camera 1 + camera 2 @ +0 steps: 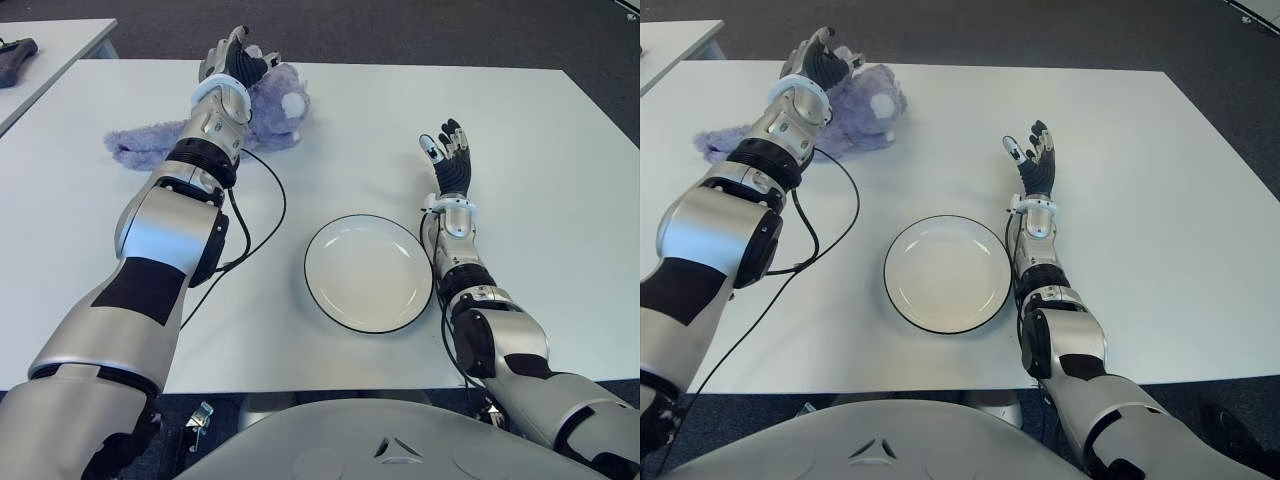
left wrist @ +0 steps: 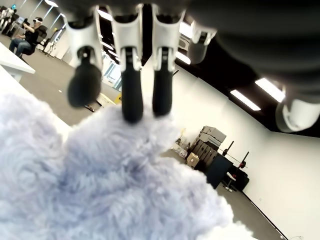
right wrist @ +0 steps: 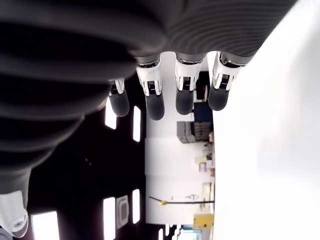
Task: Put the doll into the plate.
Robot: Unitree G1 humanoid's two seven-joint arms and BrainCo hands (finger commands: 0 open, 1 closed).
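A white surface (image 1: pixel 500 120) fills the view from the robot's head, with the task barely begun: the plate (image 1: pixel 369 272) sits empty near the robot's body, and the doll (image 1: pixel 280 110) lies well apart from it, toward the far left of the surface. The doll is a lilac plush toy, fluffy and shaggy, with a rounded body, a pale patch on its side and a long floppy part trailing out to the robot's left. The left hand (image 1: pixel 235 62) is stretched out over the doll with its dark fingers (image 2: pixel 132 95) pointing forward; in the left wrist view their rounded tips just meet the fur, extended rather than curled, so the toy is not yet gripped. What is left, by the look of it, is nearly everything: closing on the doll, lifting it, carrying it across to the plate and letting go. The plate is round, shallow and smooth, glossy white with a thin dark rim. The right hand (image 1: pixel 449 160) shows just beyond the plate's right edge, palm facing left, fingers spread and holding nothing. A thin black cable (image 1: pixel 262 215) loops across the surface beside the left arm's silver and black casing.
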